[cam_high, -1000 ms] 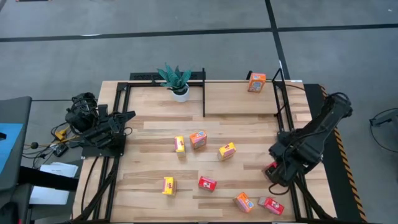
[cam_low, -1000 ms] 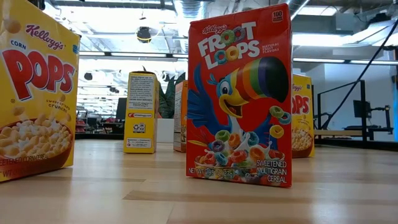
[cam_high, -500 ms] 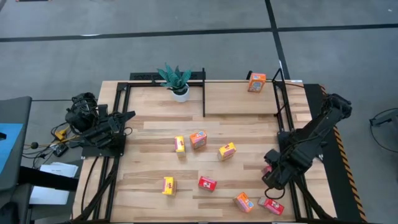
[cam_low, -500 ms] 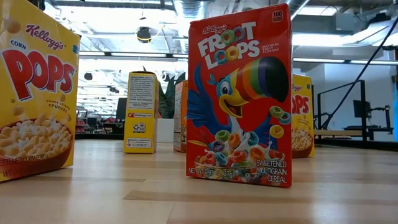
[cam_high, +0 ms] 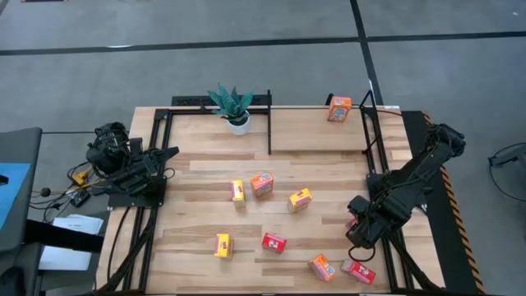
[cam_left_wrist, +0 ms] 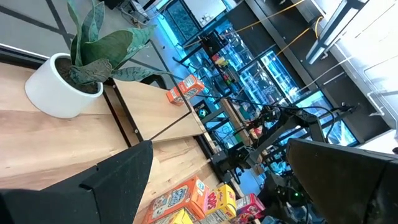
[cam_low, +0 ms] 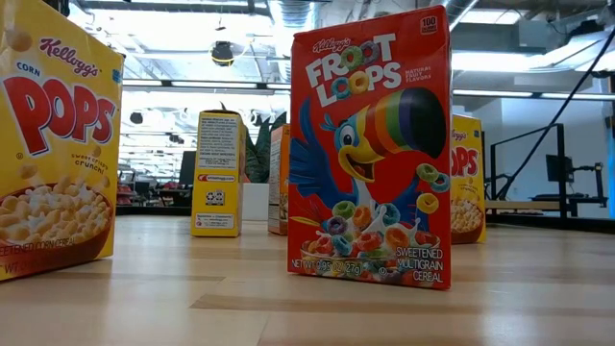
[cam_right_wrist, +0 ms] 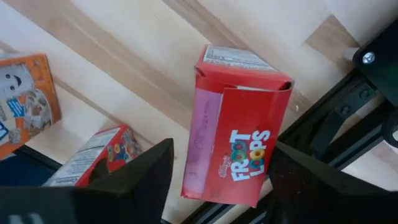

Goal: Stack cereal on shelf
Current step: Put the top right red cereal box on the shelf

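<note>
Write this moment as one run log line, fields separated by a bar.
right gripper: fingers either side of red Froot Loops box, not gripping | left gripper: open, waiting at table's left edge | shelf: one orange box

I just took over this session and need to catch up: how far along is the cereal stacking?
Barely started. Done: one orange box stands on the shelf at the table's far edge. In hand: the right gripper sits over a red Froot Loops box, fingers either side, no grip visible yet. Left: the other boxes scattered on the table, such as the yellow one. The left gripper waits open at the left edge.
</note>
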Controlling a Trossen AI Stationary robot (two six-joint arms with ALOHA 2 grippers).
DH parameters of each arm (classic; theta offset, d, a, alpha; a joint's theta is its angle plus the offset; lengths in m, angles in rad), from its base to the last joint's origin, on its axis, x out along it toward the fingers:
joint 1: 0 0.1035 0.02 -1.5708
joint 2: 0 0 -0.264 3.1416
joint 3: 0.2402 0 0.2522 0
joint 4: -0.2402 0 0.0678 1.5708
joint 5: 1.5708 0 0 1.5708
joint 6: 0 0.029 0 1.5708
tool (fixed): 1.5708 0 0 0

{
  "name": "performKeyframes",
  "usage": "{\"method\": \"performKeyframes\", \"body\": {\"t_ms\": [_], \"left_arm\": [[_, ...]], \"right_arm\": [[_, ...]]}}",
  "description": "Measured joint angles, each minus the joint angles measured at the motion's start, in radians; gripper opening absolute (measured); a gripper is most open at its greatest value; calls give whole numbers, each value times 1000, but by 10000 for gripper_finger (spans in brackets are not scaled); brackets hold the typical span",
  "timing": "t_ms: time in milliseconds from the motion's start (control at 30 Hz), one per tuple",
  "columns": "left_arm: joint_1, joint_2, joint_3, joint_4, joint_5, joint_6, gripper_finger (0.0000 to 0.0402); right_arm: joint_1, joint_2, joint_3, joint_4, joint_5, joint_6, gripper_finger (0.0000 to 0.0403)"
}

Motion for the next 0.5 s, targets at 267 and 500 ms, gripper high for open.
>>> {"method": "performKeyframes", "body": {"t_ms": [267, 500], "left_arm": [[0, 0, 0, 0, 0, 3, 359], [0, 0, 0, -2, 0, 3, 359]], "right_arm": [[-17, 0, 0, 2, 11, -21, 225], [-45, 0, 0, 1, 11, -52, 171]]}}
